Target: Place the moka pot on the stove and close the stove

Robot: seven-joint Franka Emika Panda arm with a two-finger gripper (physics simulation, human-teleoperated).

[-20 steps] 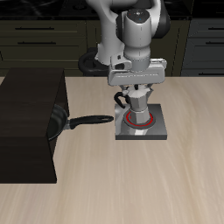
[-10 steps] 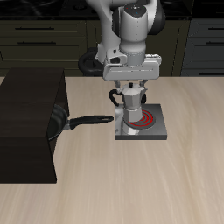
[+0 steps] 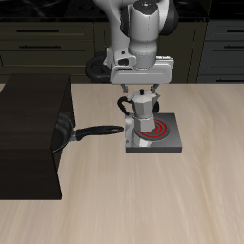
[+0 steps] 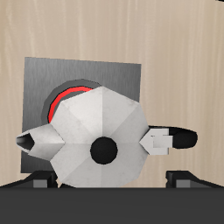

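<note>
The silver faceted moka pot (image 3: 143,116) stands upright on the grey stove (image 3: 172,144), off the centre of the red coil (image 3: 162,129), toward the stove's edge beside the pan handle. My gripper (image 3: 141,90) hangs just above the pot's black lid knob, open and holding nothing. In the wrist view I look straight down on the moka pot (image 4: 101,131) with its black handle (image 4: 179,136). The stove plate (image 4: 44,79) and part of the red coil (image 4: 63,98) show beside it. My gripper (image 4: 109,180) has its fingertips (image 4: 39,180) wide apart. The stove's knob is partly hidden behind the pot.
A black frying pan (image 3: 65,131) with a long handle (image 3: 100,131) lies next to the stove, its handle end reaching the stove's edge. A large black box (image 3: 29,129) stands beside the pan. Dark cabinets (image 3: 57,38) run behind the table.
My gripper has let go of the moka pot and risen above it. The pot shifted a little toward the pan, uncovering part of the red coil.
</note>
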